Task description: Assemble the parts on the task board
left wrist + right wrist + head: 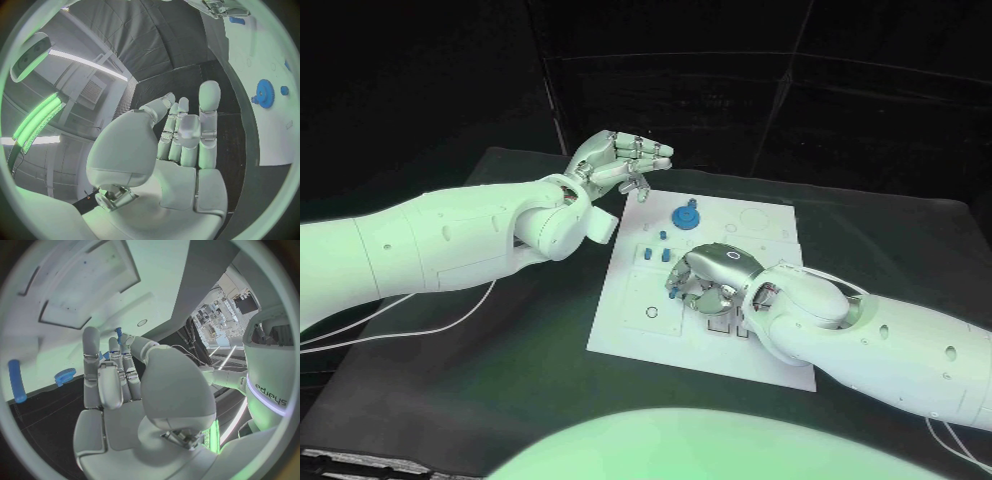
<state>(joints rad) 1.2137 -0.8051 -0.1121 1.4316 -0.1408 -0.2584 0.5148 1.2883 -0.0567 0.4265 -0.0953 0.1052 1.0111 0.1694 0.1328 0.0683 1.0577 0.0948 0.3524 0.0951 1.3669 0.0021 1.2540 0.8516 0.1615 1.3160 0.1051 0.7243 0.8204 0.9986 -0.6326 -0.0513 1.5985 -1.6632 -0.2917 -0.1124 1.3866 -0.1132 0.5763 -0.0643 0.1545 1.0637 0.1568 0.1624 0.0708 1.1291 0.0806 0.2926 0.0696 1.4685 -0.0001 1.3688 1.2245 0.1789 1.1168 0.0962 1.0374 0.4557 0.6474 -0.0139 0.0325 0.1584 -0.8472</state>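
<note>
The white task board [678,342] lies in the middle of the black table. A blue gear [687,215] stands near its far edge, and several small blue parts [656,255] lie just nearer than it. My right hand [714,276] is low over the board's middle, and its thumb and a finger are close to a small blue peg [117,332]. The right wrist view also shows the gear [64,376] and a long blue cylinder [15,381] on the board [94,280]. My left hand [620,160] is raised off the board's far left corner with nothing in it, its fingers [208,107] apart.
The black table [516,370] stretches bare to the left of the board. White cables [387,335] trail under the left arm. In the left wrist view the gear [265,92] sits on the board beside a small blue knob [284,90].
</note>
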